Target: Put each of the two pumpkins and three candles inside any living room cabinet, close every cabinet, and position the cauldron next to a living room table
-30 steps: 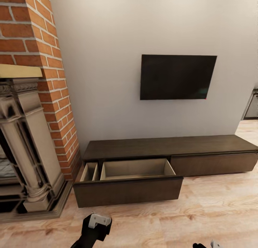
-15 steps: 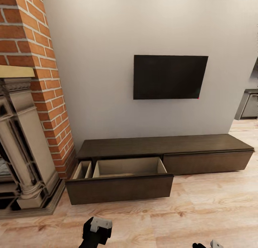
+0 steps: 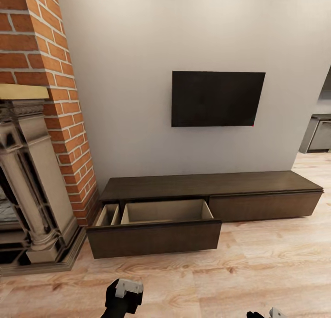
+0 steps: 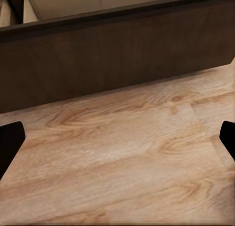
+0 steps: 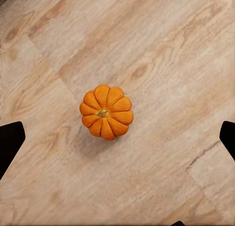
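Cabinet [image 3: 216, 185] against the wall, right of the fireplace [image 3: 32, 184], below the TV [image 3: 218, 98]; pumpkin [image 5: 106, 112] on the floor [image 5: 171, 49].

Legible text, labels, brands, numbers, signs: none on any surface in the head view or either wrist view.

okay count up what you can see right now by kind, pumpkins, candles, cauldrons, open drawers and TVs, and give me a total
Pumpkins: 1, the pumpkin on the wood floor under the right gripper.
Candles: 0.
Cauldrons: 0.
Open drawers: 1, the open drawer at the fireplace end of the cabinet.
TVs: 1, the TV on the wall.
Total: 3.
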